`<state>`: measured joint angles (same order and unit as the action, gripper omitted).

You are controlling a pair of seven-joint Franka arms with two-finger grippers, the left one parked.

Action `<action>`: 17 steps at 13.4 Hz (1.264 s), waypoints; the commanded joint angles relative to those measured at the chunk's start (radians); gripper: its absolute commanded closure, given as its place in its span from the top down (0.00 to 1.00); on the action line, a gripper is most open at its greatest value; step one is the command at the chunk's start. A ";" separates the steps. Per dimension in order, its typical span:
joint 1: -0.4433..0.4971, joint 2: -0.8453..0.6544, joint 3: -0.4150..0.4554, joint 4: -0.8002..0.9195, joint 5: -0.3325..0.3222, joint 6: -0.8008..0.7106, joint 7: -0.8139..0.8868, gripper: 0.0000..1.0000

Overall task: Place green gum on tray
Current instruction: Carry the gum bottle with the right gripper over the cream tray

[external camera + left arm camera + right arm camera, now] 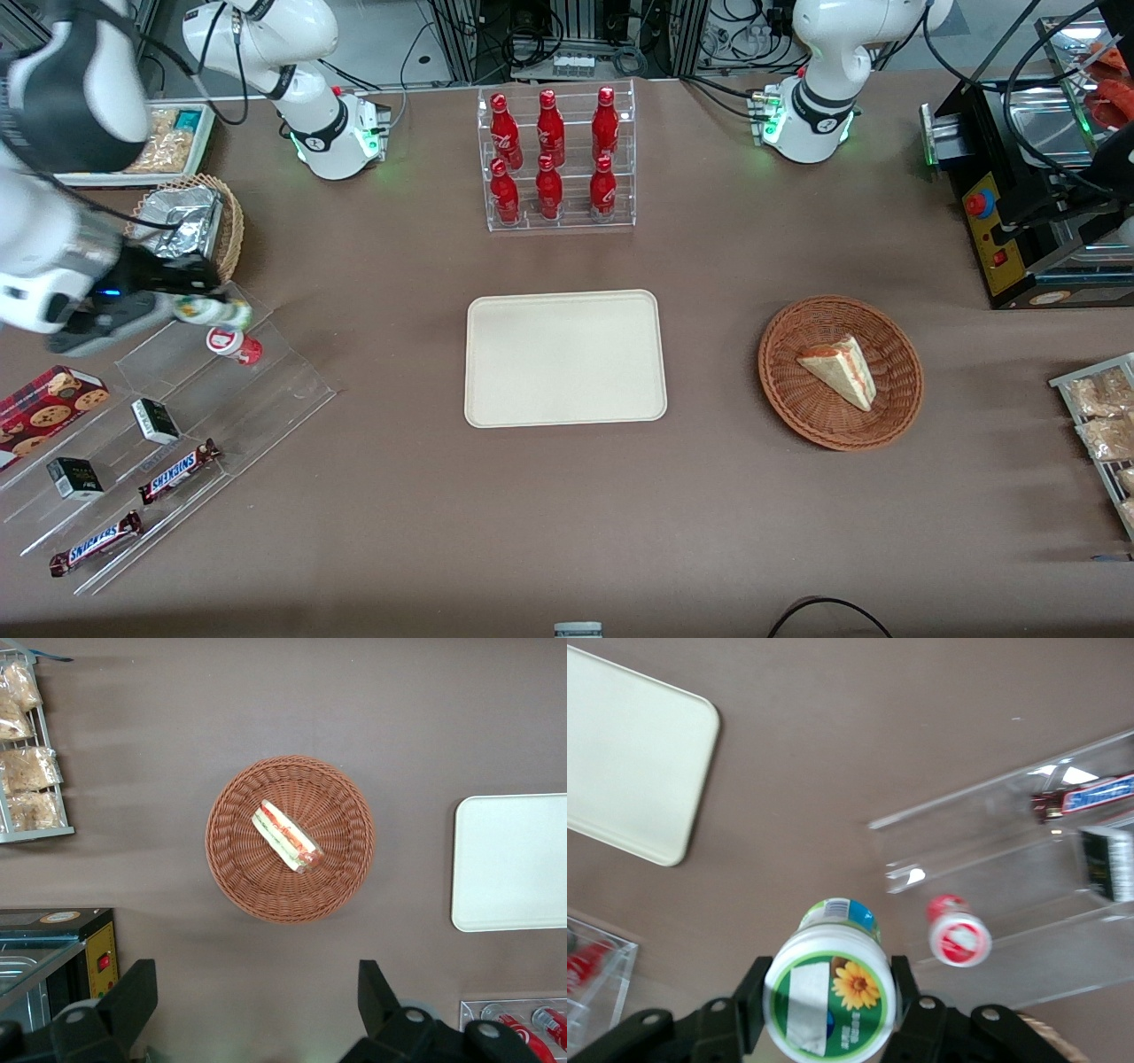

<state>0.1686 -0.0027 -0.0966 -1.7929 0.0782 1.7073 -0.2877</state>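
Nearest the front camera lies a Snickers bar point(96, 543) on the clear stepped display point(168, 443) at the working arm's end of the table; a second Snickers bar point(180, 470) and two small dark boxes point(156, 420) sit on higher steps; the white-lidded red bottle point(234, 345) stands on the top step. Just above it the gripper point(197, 301) hangs with the green gum point(213, 310) clamped between its jaws; the wrist view shows the fingers point(749, 997) pressed to both sides of the bottle's body just under the lid, so the hold looks firm and centred, and the gum appears lifted clear of the display. The tray point(564, 358) lies flat at the table's middle, well apart from the gripper, with only bare brown cloth between; the rack of red bottles point(556, 158) stands farther from the camera than the tray. The carry should probably go level and high enough to clear the white-lidded red bottle; lower over the tray's middle rather than its rim; release only once the base rests on it, so the tall bottle does not tip.
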 commanded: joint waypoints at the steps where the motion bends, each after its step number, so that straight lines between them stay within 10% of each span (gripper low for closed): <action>1: 0.118 0.056 -0.011 0.044 0.046 0.023 0.192 0.00; 11: 0.302 0.332 0.219 0.078 0.029 0.411 0.853 0.00; 17: 0.477 0.501 0.218 0.116 -0.147 0.557 1.143 0.00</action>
<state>0.6149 0.4355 0.1245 -1.7238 -0.0253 2.2280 0.7839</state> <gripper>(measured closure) 0.410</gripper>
